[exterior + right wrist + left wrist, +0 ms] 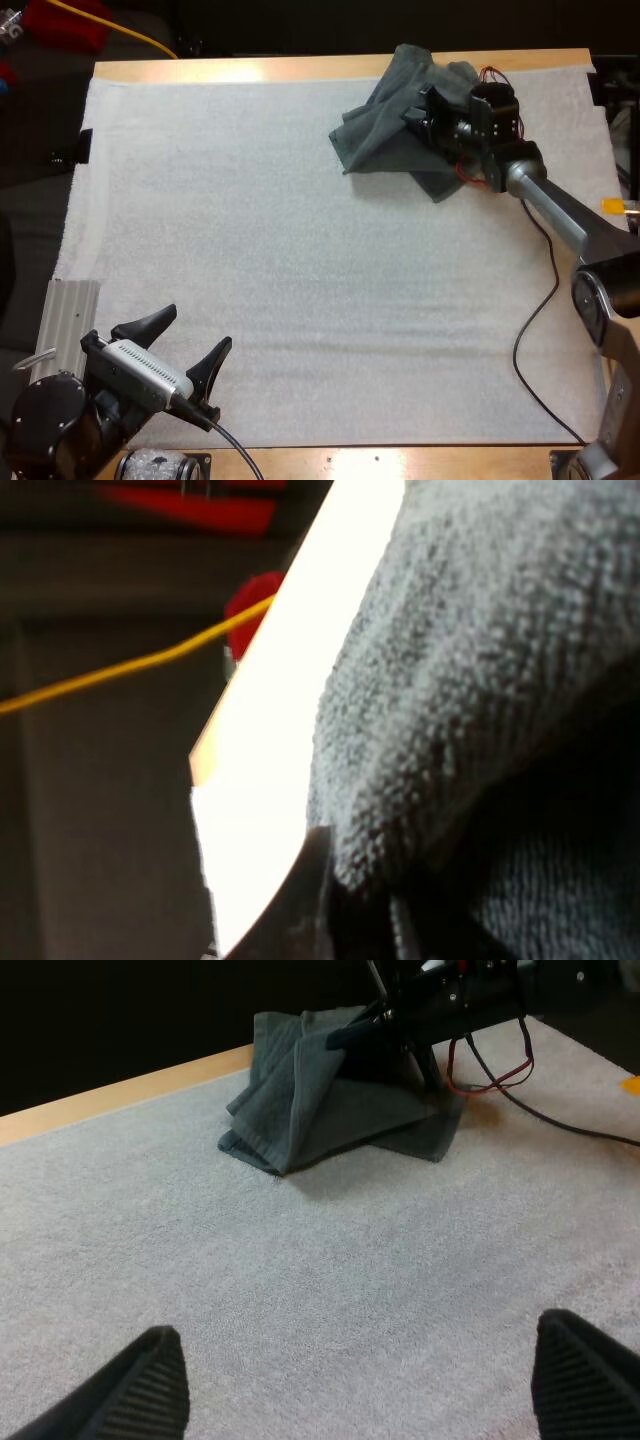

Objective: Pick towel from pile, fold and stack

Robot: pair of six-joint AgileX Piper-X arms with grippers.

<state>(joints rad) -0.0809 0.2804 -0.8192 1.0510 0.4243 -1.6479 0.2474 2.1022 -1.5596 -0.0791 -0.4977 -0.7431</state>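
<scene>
A crumpled dark grey-green towel (380, 125) lies at the far right of the white mat (300, 280), near the table's back edge. My right gripper (420, 108) is on the towel's upper right part, and the cloth rises in a peak to its fingers. Seen from the left wrist, the towel (310, 1110) hangs like a tent from that gripper (375, 1025). Up close in the right wrist view, towel cloth (480, 660) presses against a black finger (312, 900). My left gripper (197, 330) stands open above the mat's near left corner, its fingertips (160, 1360) wide apart over bare mat.
A ribbed metal block (68, 320) lies at the mat's near left edge beside my left arm. The right arm's black cable (530, 330) loops over the mat's right side. A yellow cable (130, 30) runs beyond the wooden back edge (250, 68).
</scene>
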